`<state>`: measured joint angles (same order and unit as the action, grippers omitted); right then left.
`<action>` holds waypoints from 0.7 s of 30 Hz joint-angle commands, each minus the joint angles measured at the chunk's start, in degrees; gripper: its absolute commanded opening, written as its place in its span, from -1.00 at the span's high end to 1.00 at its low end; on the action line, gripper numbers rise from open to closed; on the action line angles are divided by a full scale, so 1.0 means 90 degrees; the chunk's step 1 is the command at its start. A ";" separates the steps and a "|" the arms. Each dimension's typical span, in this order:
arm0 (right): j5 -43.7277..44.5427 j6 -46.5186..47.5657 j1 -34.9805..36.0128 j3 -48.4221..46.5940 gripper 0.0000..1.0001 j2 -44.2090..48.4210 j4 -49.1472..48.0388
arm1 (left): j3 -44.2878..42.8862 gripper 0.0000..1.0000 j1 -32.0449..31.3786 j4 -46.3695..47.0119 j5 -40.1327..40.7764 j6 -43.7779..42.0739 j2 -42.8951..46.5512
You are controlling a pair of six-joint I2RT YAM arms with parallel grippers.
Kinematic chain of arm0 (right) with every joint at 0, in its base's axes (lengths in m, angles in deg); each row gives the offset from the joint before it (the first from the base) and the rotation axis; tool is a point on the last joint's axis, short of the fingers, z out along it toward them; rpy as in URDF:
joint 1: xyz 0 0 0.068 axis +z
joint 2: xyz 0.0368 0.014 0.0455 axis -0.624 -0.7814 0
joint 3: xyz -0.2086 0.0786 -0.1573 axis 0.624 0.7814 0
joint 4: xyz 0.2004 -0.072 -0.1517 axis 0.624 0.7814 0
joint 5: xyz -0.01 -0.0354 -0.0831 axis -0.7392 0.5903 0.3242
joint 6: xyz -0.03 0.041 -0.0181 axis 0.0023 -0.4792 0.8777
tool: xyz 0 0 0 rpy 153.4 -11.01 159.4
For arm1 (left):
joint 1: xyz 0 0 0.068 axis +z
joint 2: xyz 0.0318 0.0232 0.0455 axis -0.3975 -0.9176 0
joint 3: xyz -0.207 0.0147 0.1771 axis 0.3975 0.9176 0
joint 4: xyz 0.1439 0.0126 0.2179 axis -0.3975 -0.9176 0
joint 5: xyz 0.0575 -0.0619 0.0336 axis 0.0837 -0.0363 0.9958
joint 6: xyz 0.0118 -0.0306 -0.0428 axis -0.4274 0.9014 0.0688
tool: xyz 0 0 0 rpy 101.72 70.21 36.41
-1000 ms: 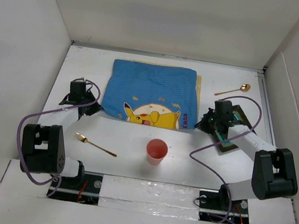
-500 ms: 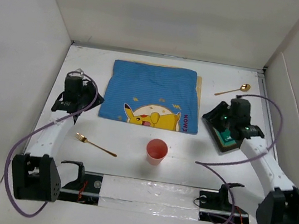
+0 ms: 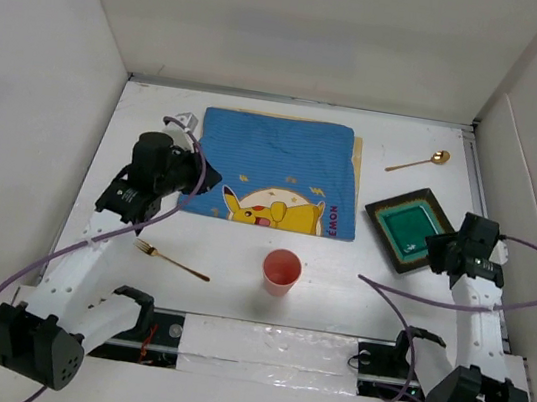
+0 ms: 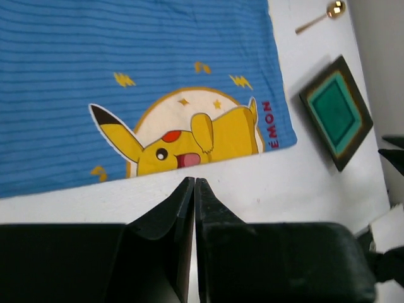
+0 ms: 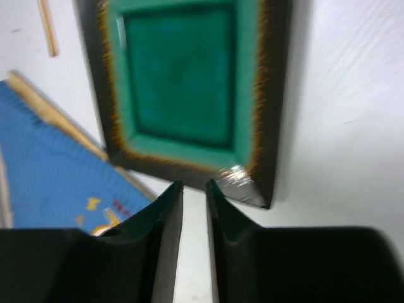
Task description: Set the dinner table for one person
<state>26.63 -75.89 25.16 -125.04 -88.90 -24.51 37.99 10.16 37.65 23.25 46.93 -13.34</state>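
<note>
Since the earlier overhead frame, the right gripper (image 3: 440, 249) has drawn back toward the right edge, uncovering the square green-glazed plate with a dark rim (image 3: 412, 228). The left gripper (image 3: 202, 173) has swung in over the lower left corner of the blue striped cartoon-printed placemat (image 3: 275, 170).

The large matte white tabletop (image 3: 231, 246), the dinner table, is filling the middle of the frame and is carrying every item. A slim gold fork (image 3: 172, 259) is lying at lower left, a small pink cup (image 3: 281, 271) is standing at lower centre, and a gold spoon (image 3: 419, 163) is lying at upper right.

In the wrist views, the left gripper's jaws are pressing together on nothing. The right gripper's jaws are leaving only a narrow slit, also empty, just short of the plate's near corner.

Judged from here, the plate is still waiting beside the placemat. Its low rim is lying flat on the table, so jaws this narrow could shove it rather than grip it. The left gripper, raised high, is well clear of the cloth. The right arm's trailing cable is passing near the cup and could tip it.
</note>
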 commanded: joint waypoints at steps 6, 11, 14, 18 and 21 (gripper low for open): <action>0.0754 0.0323 -0.1227 -0.0115 -0.79 -0.0473 0.0078 | -0.0600 0.43 -0.1007 -0.0395 0.0352 -0.0927 0.0227; -0.1047 0.0841 -0.1893 0.0570 -0.84 -0.1185 -0.1006 | -0.0482 0.02 -0.1241 -0.0346 0.0459 -0.0839 0.0227; -0.1569 0.0959 -0.1894 0.0852 -0.84 -0.1245 -0.1767 | -0.0483 -0.06 -0.1301 -0.0346 0.0392 -0.0830 0.0169; -0.1853 0.0842 -0.1894 0.1019 -0.80 -0.1527 -0.2295 | -0.0453 -0.06 -0.1301 -0.0317 0.0401 -0.0742 0.0140; -0.2049 0.0754 -0.1894 0.1058 -0.74 -0.1997 -0.2804 | -0.0424 -0.05 -0.1301 -0.0278 0.0381 -0.0654 0.0110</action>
<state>12.16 -69.03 8.29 -116.25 -103.76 -41.56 34.69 -1.31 33.72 26.55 40.40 -12.43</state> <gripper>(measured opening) 0.877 0.524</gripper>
